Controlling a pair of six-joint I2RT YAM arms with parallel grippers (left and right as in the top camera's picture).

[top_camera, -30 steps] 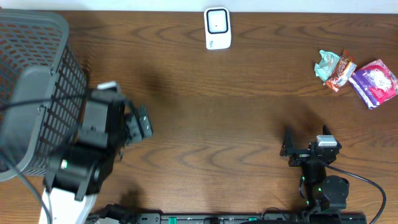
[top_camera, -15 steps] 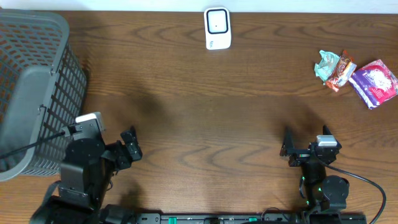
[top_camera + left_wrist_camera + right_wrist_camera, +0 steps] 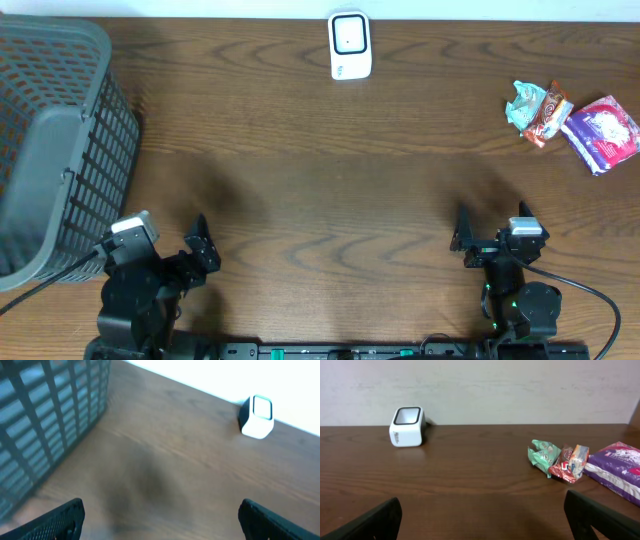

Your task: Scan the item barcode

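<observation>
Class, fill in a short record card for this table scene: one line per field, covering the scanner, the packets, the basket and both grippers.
scanner: white scanner at the far edge of the table, middle
packets: green packet, red packet and purple packet, bunched together at the far right
basket: grey basket on the left side
left gripper: open, empty, near edge beside the basket
right gripper: open, empty, near edge on the right
task state: no packet picked up yet
</observation>
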